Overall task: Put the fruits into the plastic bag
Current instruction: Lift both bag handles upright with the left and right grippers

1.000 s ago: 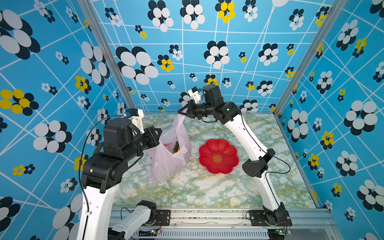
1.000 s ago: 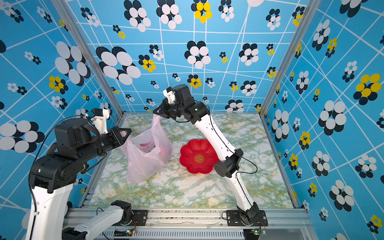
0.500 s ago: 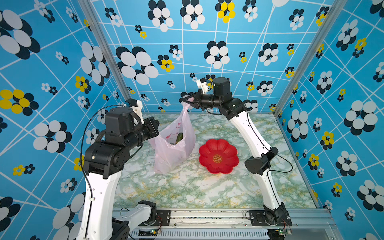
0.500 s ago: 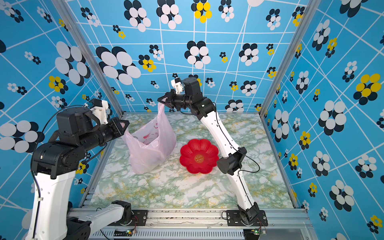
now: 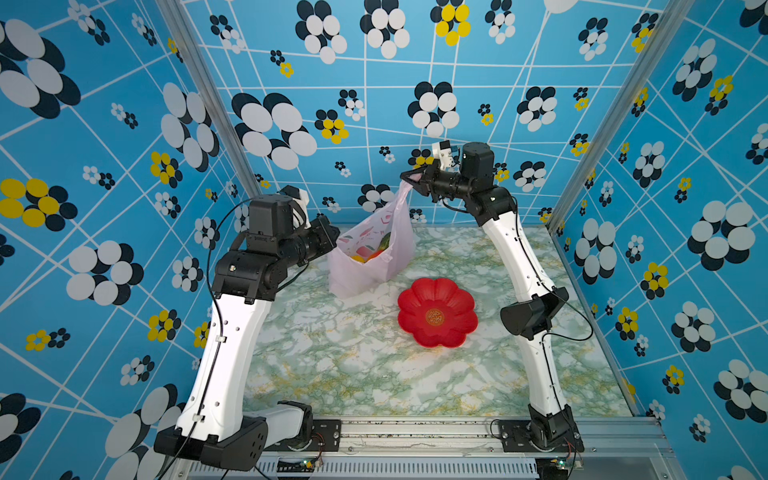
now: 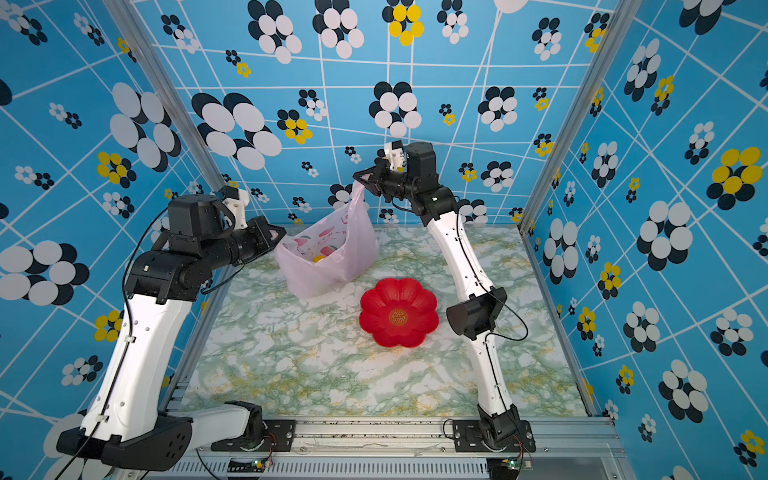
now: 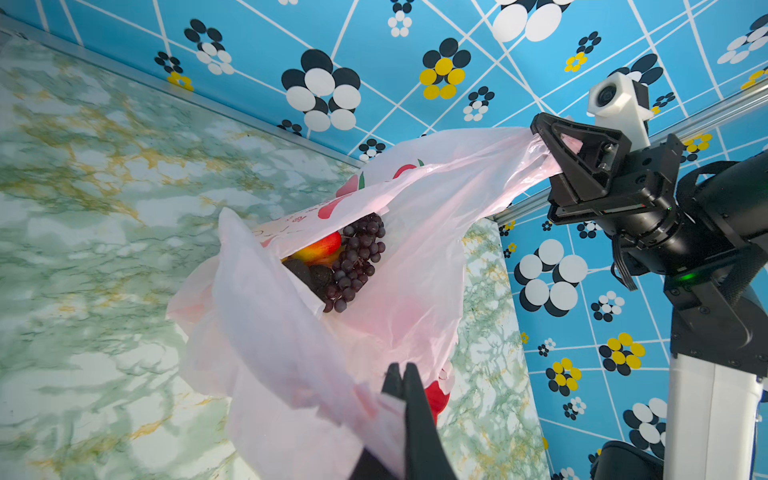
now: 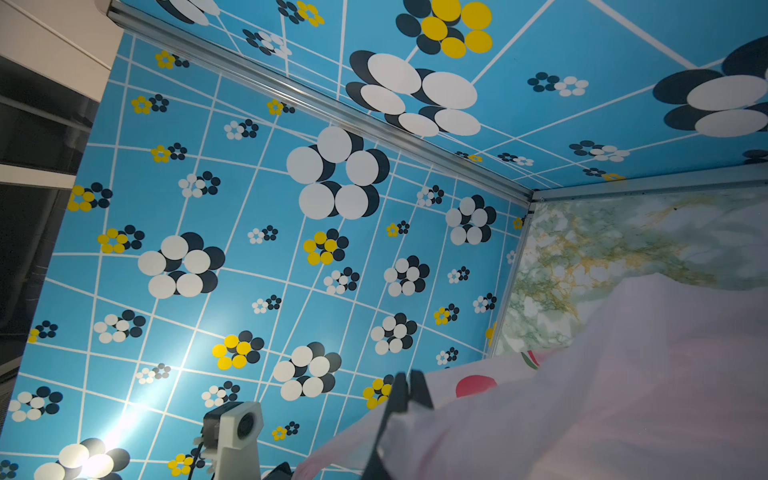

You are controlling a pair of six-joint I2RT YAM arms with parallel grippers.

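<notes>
**Fruit in the bag, a handle in each gripper**

The small toy fruits lie low inside the thin, crinkly, translucent pale pink plastic bag, which is printed with red fruit shapes. Through its mouth, in the left wrist view, I make out a dark purple grape bunch, a red-yellow mango pressed against it and a dark avocado beside them. Film hides whatever else is there.

In both top views the bag hangs toward the table's 11 o'clock, and its base seems to be clear of the green-veined marble table.

I have the left gripper at the bag's 9 o'clock, jaws together and pinching one handle low. The right gripper is up at its 1 o'clock, clamped on the other handle, which is drawn into a taut strip. As I judge it, the two pulls spread the mouth and hold the soft walls upright, so the load settles to the bottom instead of spilling out.

The glossy red flower-shaped dish sits at the bag's 5 o'clock, close by but not touching, with nothing in it. I see no fruit loose on the table, so I take the filling as done.
</notes>
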